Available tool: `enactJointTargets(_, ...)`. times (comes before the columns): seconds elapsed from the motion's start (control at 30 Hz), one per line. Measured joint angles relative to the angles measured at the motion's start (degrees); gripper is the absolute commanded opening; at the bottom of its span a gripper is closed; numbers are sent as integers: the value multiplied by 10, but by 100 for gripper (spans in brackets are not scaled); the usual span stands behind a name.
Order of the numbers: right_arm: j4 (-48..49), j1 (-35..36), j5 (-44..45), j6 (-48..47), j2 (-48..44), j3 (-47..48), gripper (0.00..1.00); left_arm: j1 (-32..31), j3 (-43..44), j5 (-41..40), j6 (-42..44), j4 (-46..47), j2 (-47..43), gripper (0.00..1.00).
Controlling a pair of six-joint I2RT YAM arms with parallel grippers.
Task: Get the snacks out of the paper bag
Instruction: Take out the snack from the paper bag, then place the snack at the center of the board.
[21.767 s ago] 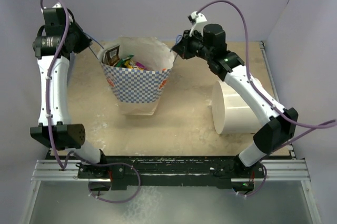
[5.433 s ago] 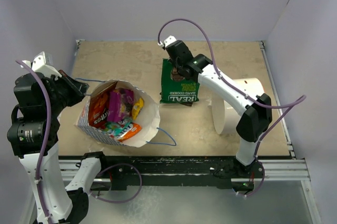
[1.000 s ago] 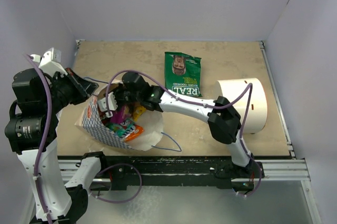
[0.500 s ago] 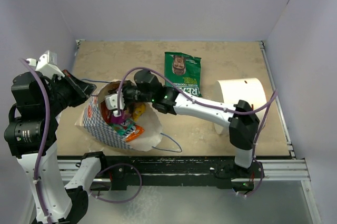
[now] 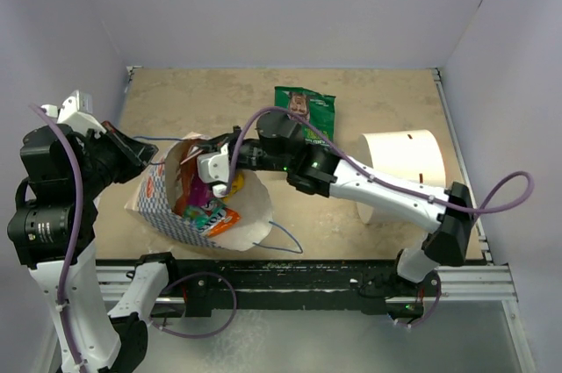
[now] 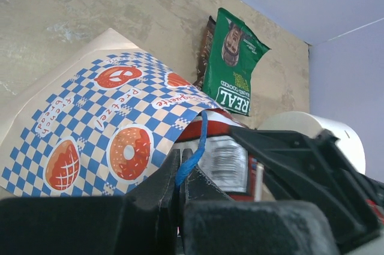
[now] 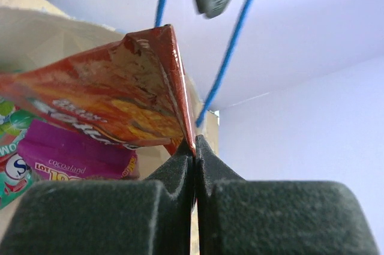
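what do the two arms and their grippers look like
Both the left arm and the right arm have white tube-like links with black joint housings. A thin purple cable loops along each. The left gripper and the right gripper have matte black, wedge-shaped fingers.

Tilted paper bag (image 5: 163, 214), snacks (image 5: 211, 212) inside

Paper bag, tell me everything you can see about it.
The paper bag is white paper with blue checks and orange pretzel and doughnut logos. It lies tilted on the table's left, mouth open upward, packets inside. The left gripper has its jaws shut on one blue string handle; the other handle trails loose on the table. The right gripper is at its mouth, shut on an orange packet.
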Motion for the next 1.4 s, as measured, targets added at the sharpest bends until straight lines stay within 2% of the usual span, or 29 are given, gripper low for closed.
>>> enactJointTargets(0.47, -48, 3, 16, 65, -184, -9, 0, 0, -25, -6, 0, 4, -7, 0)
enactJointTargets(0.67, -67, 3, 72, 89, -254, -26, 0, 0, -28, -5, 1, 6, -7, 0)
enactJointTargets(0.77, -75, 3, 130, 96, -279, -42, 0, 0, -28, -4, 1, 6, -8, 0)
enactJointTargets(0.97, -82, 3, 258, 107, -276, -60, 0, 0, -28, -3, 6, 5, -9, 0)
enactJointTargets(1.17, -86, -3, 401, 109, -235, -76, 0, 0, -28, -1, 8, 5, -8, 0)
enactJointTargets(1.4, -98, -56, 472, 133, -183, -111, 0, 0, -23, 2, 20, 5, -5, 0)
